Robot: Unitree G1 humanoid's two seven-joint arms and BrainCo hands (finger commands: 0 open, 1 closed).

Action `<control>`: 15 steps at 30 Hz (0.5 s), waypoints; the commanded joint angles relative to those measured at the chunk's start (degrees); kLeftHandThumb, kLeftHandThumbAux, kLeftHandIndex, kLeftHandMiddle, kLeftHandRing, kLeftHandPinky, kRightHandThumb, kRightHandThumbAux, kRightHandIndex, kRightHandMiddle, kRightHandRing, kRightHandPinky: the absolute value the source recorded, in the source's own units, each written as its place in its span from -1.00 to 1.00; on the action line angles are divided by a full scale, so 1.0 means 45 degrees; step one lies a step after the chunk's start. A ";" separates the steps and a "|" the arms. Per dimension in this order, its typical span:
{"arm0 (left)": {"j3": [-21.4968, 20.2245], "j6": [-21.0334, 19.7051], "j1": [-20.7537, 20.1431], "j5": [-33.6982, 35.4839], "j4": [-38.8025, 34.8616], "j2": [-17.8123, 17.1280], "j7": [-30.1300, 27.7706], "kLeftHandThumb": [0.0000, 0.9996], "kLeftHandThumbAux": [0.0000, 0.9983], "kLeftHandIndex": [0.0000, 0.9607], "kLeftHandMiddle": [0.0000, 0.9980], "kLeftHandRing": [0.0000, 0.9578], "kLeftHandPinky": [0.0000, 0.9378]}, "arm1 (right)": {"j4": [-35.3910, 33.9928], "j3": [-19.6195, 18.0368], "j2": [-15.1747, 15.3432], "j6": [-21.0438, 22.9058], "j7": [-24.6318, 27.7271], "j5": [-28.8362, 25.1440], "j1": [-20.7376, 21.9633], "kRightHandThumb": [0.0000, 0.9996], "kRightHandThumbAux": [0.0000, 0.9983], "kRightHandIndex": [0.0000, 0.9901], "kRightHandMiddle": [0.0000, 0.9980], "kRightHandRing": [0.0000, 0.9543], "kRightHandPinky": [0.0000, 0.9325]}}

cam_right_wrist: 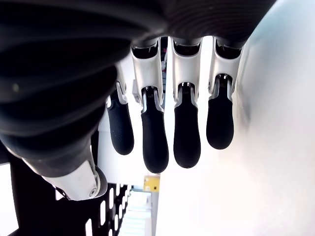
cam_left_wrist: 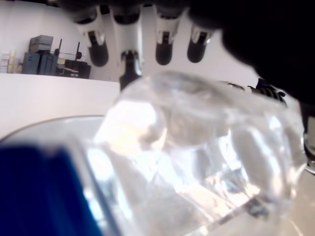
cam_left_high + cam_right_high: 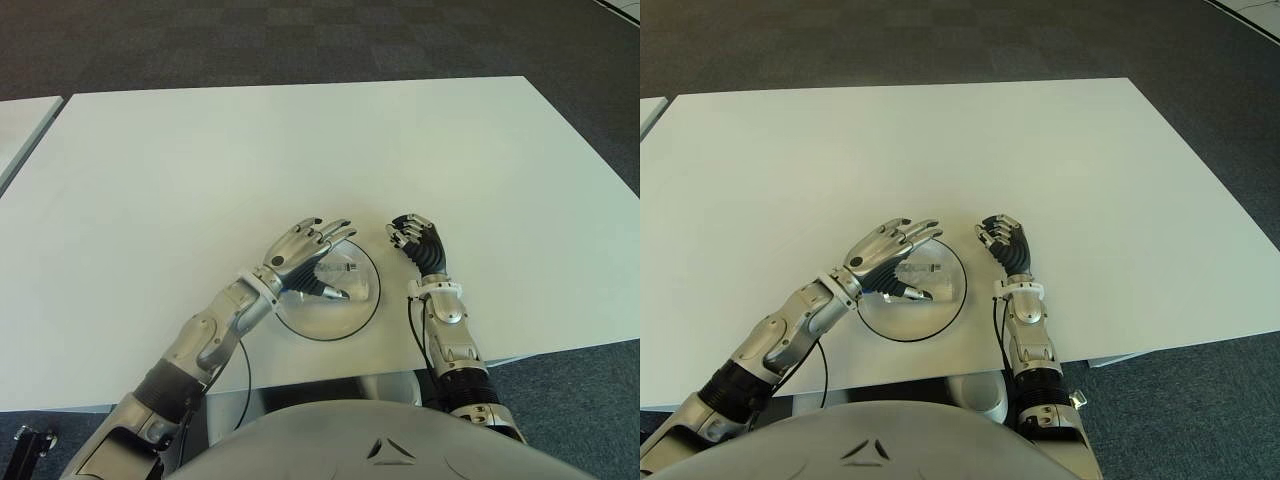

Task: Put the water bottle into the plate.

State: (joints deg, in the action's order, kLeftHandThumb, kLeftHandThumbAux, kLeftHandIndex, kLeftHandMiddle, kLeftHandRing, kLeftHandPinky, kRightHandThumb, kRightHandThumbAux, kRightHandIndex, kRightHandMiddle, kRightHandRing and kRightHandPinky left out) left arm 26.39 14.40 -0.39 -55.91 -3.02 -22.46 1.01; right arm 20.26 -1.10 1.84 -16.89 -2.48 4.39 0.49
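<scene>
Lying in round clear glass plate (image 3: 322,322), clear plastic water bottle (image 3: 345,278); left hand (image 3: 305,258) above, fingers extended, gripping nothing; right hand (image 3: 417,240) beside plate's right, empty, relaxed.

The clear water bottle (image 2: 197,162) fills the view, very close. Four fingertips (image 2: 127,44) stick out above it. The left hand holds nothing.

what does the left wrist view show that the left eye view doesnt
Only the left wrist view: a close look at the clear water bottle with its blue label, and shelving far off beyond the table.

Only the left eye view: the whole white table, the dark floor, the round plate, and the right hand just right of it, fingers loosely curled, empty.

Both: the left hand with fingers extended over the bottle in the plate.
</scene>
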 commanded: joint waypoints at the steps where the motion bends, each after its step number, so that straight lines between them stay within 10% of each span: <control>1: 0.0271 -0.0270 -0.0106 -0.0358 0.0443 0.0049 0.0164 -0.97 -0.18 -1.00 -1.00 -1.00 -1.00 | 0.0053 0.0037 -0.0032 -0.0155 0.0113 -0.0131 -0.0077 0.42 0.45 -0.12 0.17 0.21 0.25; 15: 0.0717 -0.0527 -0.0316 -0.1013 0.1123 0.0098 0.1028 -0.98 -0.18 -1.00 -1.00 -1.00 -1.00 | 0.0043 -0.0003 -0.0064 -0.0091 0.0136 -0.0160 -0.0081 0.42 0.45 -0.12 0.18 0.23 0.27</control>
State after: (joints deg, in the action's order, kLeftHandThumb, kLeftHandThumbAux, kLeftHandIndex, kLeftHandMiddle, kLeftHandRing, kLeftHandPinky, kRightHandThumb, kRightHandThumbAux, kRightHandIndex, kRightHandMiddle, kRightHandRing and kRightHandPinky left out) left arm 28.62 12.60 -1.53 -59.25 0.33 -21.71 4.95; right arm 20.26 -1.14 1.80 -17.72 -1.94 4.19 0.44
